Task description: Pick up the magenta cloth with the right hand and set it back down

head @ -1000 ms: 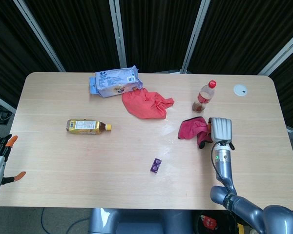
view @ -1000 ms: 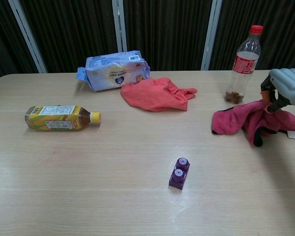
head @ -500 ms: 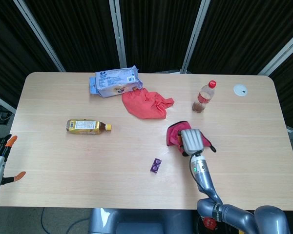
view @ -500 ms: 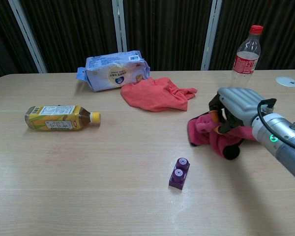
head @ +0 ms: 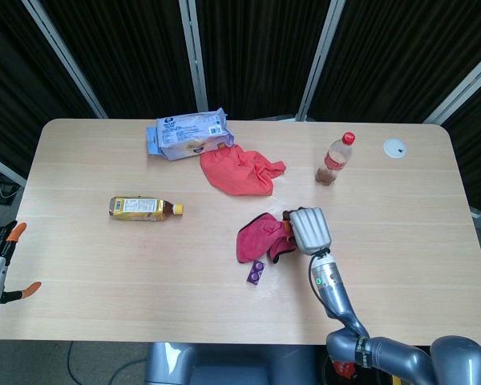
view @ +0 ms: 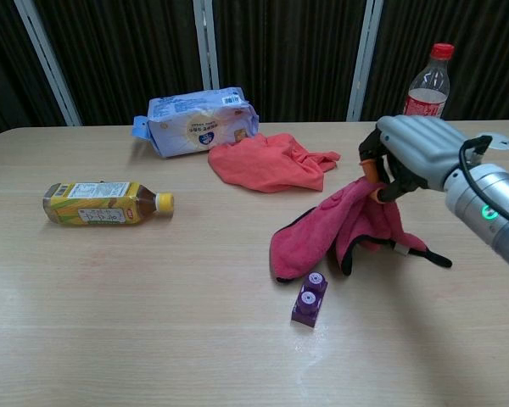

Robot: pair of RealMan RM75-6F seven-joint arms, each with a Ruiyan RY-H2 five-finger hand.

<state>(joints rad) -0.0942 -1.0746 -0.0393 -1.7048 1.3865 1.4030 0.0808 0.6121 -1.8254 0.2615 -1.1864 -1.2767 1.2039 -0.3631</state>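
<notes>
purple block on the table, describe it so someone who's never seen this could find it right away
Start at the table and find the right hand holding up the magenta cloth near the middle. Just below the cloth's hanging edge, on the side nearest the robot, lies the purple block. It is the smallest thing there, the only purple one, with two round studs on top.

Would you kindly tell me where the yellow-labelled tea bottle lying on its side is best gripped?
Grip the yellow-labelled tea bottle across its labelled middle from above: it lies flat, yellow cap pointing right, with bare wooden table on both long sides, so fingers can straddle the widest, straightest part.
</notes>
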